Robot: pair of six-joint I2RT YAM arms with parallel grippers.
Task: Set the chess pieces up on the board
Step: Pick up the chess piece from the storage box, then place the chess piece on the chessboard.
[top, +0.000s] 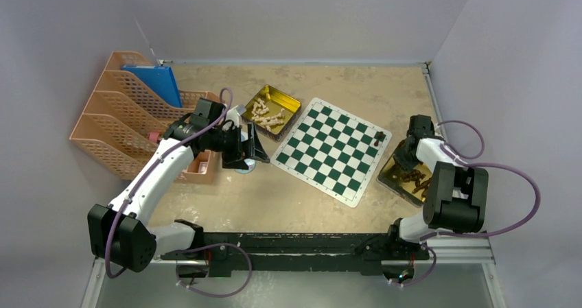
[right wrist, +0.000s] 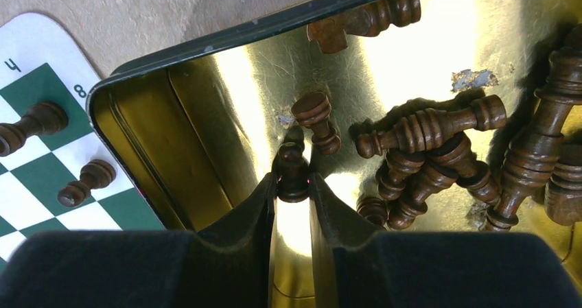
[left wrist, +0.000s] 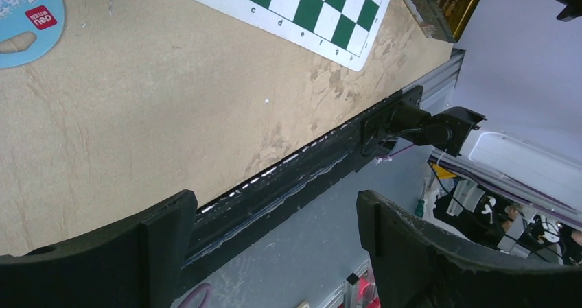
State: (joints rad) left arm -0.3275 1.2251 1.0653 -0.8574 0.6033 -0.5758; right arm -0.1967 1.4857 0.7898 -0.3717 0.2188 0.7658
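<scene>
The green and white board [top: 333, 150] lies mid-table with a dark piece [top: 379, 140] near its right edge. In the right wrist view two dark brown chess pieces [right wrist: 34, 123] stand on the board's corner [right wrist: 41, 81]. My right gripper [right wrist: 292, 184] reaches into the gold tin [right wrist: 192, 136], shut on a small dark piece [right wrist: 292, 171]. Several more dark pieces [right wrist: 425, 129] lie heaped in that tin. My left gripper [left wrist: 274, 208] hangs open and empty left of the board [left wrist: 309, 6]. Pale beige pieces [top: 268, 114] fill a second gold tin [top: 292, 102].
Orange file racks [top: 130, 116] with a blue folder [top: 154, 81] stand at the left. A light blue disc [top: 247, 167] lies under the left gripper. A black rail [top: 295, 243] runs along the table's near edge.
</scene>
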